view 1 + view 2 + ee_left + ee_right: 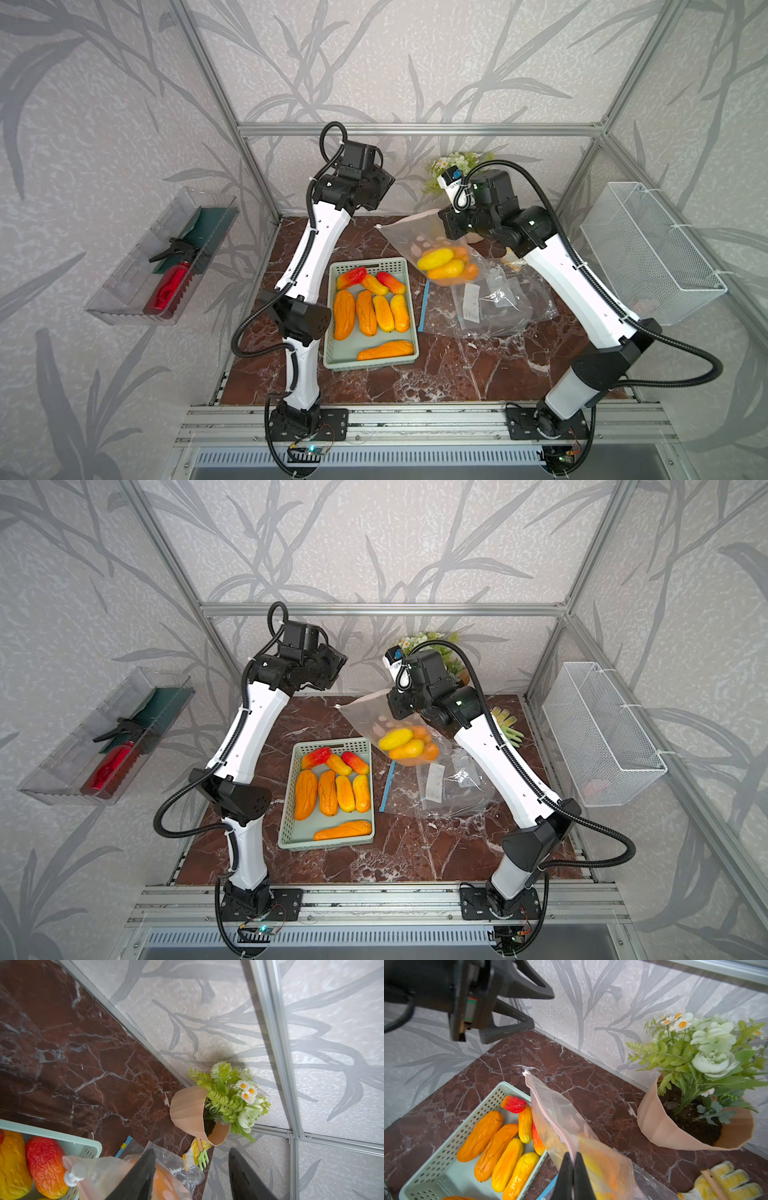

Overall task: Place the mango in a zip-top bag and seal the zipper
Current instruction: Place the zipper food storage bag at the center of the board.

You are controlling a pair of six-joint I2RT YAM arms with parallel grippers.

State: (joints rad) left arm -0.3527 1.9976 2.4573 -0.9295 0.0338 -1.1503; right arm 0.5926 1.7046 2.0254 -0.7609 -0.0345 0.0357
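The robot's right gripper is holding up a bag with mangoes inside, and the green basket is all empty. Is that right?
Not quite. The right gripper does pinch the bag with yellow mangoes inside, but the green basket is not empty. Several loose mangoes lie in it, as both top views show.

In both top views the right arm (582, 286) hides most of the potted plant (455, 164).
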